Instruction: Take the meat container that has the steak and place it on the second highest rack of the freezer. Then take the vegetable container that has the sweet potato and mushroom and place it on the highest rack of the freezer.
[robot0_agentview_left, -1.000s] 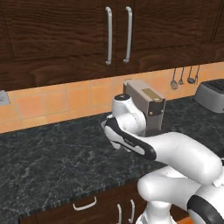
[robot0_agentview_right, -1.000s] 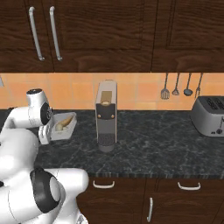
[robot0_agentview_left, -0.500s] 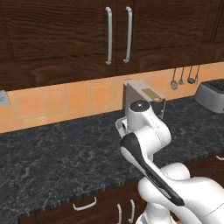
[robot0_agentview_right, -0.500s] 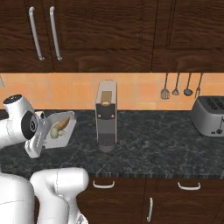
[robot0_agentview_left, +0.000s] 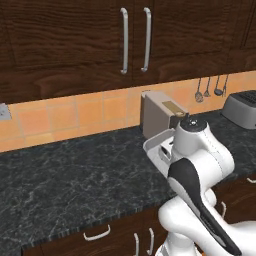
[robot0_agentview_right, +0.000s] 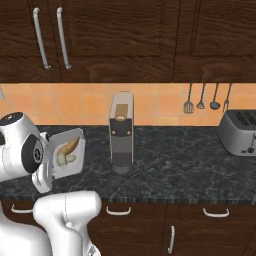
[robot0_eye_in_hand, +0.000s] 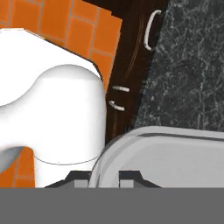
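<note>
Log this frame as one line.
phase: carry | gripper: shut on vegetable container rim | contents: sweet potato, mushroom | tray tilted, above counter

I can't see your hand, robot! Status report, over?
Gripper shut on the vegetable container's rim. Sweet potato and mushroom inside, container tipped steeply. Coffee machine stands beside it on the counter.

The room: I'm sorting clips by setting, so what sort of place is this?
A kitchen, rendered: dark wooden cabinets above a black stone counter, with a toaster and hanging utensils on the orange tiled wall.
</note>
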